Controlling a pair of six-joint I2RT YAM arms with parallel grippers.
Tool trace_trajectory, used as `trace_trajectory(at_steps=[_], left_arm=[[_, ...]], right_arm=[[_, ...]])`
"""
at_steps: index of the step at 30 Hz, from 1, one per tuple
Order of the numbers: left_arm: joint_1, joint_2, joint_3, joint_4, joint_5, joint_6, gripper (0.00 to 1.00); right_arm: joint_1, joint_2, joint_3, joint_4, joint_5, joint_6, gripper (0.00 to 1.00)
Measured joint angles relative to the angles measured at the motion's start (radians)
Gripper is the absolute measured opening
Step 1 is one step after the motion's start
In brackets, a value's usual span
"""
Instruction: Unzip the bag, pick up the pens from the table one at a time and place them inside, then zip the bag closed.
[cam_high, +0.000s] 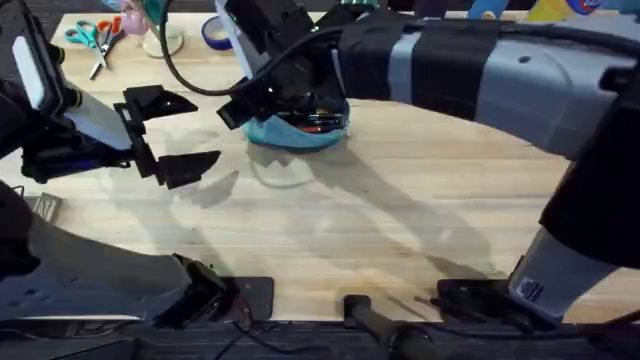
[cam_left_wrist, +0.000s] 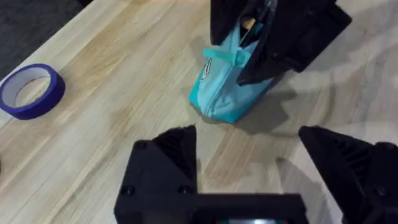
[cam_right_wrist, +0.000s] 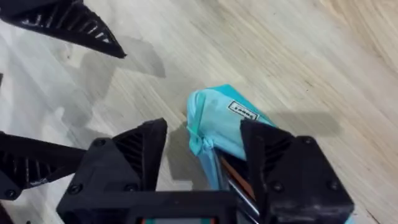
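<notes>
Right end effector (cam_high: 262, 100) hides most of the open bag (cam_high: 300, 132)

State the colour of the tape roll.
Blue-purple tape roll, with a pale inner core; clearest in the left wrist view.

Bag (cam_high: 296, 130): turquoise-blue soft fabric pouch, lying on the table (cam_high: 400, 220) toward its far middle, partly covered from above by a dark arm. Mouth gapes open along the top. Pens (cam_high: 318, 122) inside, red and dark barrels showing in the opening. Left wrist view: bag's (cam_left_wrist: 225, 93) closed end faces the camera, a small white label on its side, a turquoise pull tab sticking out. Right wrist view: bag (cam_right_wrist: 217, 121) end rumpled, label up; pens (cam_right_wrist: 235, 176) visible within.
</notes>
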Motion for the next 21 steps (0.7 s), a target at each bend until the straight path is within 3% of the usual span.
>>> trace_trajectory(at_steps=[4, 7, 13, 17, 21], left_arm=[[0.000, 0.000, 0.000, 0.000, 0.000, 0.000, 0.993], [0.000, 0.000, 0.000, 0.001, 0.000, 0.000, 0.993], [0.000, 0.000, 0.000, 0.002, 0.000, 0.000, 0.993], [0.000, 0.000, 0.000, 0.002, 0.000, 0.000, 0.993], [0.000, 0.000, 0.000, 0.002, 0.000, 0.000, 0.992]], right_arm=[[0.000, 0.000, 0.000, 0.000, 0.000, 0.000, 0.666], [0.000, 0.000, 0.000, 0.000, 0.000, -0.001, 0.567], [0.000, 0.000, 0.000, 0.001, 0.000, 0.000, 0.294], [0.000, 0.000, 0.000, 0.003, 0.000, -0.002, 0.045], [0.000, 0.000, 0.000, 0.003, 0.000, -0.001, 0.033]])
